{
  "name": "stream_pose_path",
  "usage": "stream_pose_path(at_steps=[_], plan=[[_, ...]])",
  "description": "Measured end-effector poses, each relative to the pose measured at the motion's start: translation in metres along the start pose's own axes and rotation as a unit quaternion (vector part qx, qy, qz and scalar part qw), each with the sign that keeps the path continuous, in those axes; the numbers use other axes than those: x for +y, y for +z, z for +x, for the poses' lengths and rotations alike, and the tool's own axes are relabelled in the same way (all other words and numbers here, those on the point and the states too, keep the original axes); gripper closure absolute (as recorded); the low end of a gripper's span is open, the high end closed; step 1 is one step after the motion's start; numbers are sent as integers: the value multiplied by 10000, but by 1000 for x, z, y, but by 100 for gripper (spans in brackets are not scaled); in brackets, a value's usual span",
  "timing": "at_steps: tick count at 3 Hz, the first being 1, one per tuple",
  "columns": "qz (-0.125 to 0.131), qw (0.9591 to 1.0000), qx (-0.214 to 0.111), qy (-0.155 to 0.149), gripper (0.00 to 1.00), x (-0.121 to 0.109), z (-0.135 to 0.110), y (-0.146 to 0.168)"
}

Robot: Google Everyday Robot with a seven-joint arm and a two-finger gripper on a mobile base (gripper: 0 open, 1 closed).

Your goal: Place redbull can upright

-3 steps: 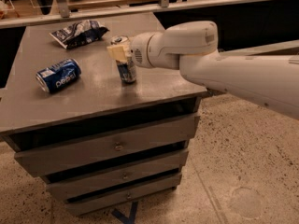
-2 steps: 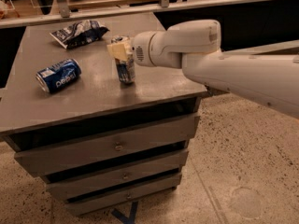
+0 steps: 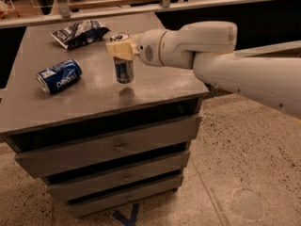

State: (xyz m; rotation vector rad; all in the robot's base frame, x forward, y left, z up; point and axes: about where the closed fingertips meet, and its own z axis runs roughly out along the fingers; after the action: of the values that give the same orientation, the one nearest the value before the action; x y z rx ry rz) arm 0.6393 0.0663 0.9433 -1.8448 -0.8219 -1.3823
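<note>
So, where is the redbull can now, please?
Upright near the middle of the cabinet top, the redbull can has the gripper at its upper part; the Pepsi can lies to its left in the camera view.

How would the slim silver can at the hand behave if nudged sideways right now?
The redbull can is upright, tall and narrow, so a sideways nudge would probably tip it. The hand sits at its top, far above the base, likely adding leverage. Once down, its round body would probably roll on the flat table.

Over the table (image 3: 89,100), gripper (image 3: 120,50) clasps the redbull can (image 3: 124,71); Pepsi can (image 3: 59,76) lies left, bag (image 3: 79,32) behind.
</note>
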Motion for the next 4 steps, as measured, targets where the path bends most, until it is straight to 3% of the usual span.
stream_pose_path(at_steps=[1,2,4], plan=[[166,9998,89,-30,83,-4,0,-5],[264,9994,217,-51,100,-8,-1,-7],[364,9983,438,-159,100,-14,-6,-10]])
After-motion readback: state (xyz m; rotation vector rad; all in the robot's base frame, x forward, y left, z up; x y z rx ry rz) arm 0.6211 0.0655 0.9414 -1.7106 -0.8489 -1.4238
